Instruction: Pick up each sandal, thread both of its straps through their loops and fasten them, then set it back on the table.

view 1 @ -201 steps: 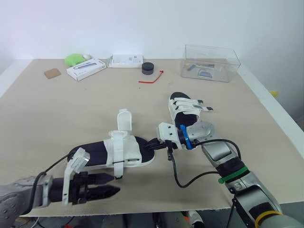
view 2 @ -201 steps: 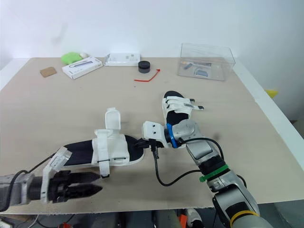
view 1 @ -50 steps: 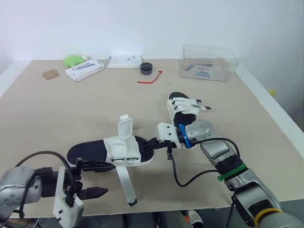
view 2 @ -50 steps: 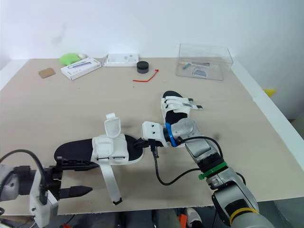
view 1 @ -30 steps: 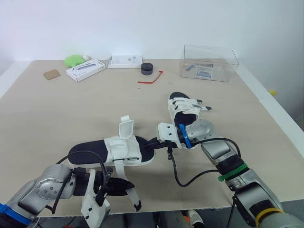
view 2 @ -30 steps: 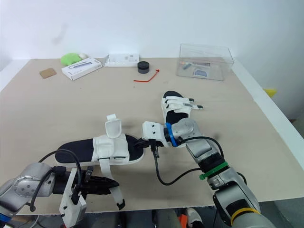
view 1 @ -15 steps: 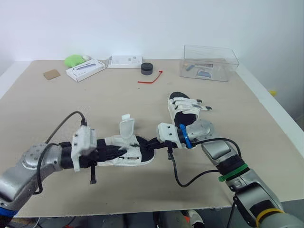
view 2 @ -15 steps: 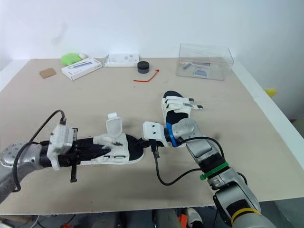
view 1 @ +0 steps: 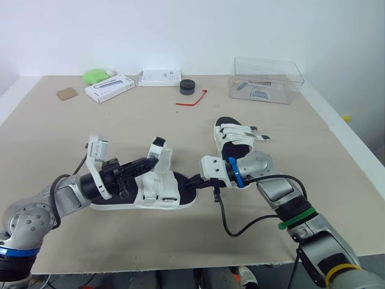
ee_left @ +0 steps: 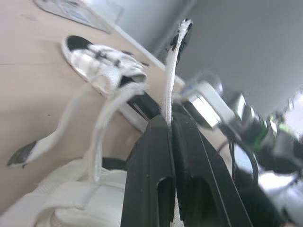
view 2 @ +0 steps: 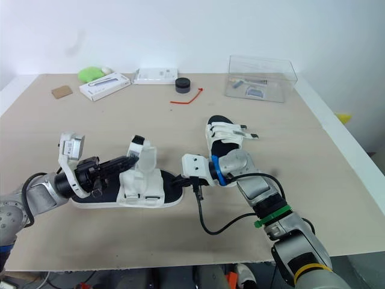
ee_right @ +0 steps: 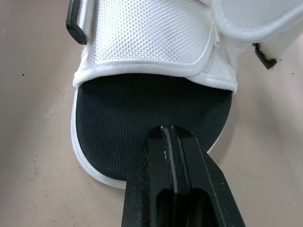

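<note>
Left eye view: we are pinching the strap (view 1: 162,158) of the open sandal (view 1: 141,196) in our left gripper (view 1: 151,162), its fingers closed on the strap and holding it upright over the sandal's middle. Our right gripper (view 1: 192,182), fingers together and empty, is resting its tips on this sandal's toe. Just beyond the toe a sandal with its strap ends sticking out is lying. Far behind the open sandal are sitting a clear box (view 1: 266,80), black puck (view 1: 187,87), red tie (view 1: 191,99) and two white boxes (view 1: 109,88). Left wrist view is showing us the strap edge-on between shut fingers (ee_left: 156,156); right wrist view is showing fingertips against the black footbed (ee_right: 142,118).
</note>
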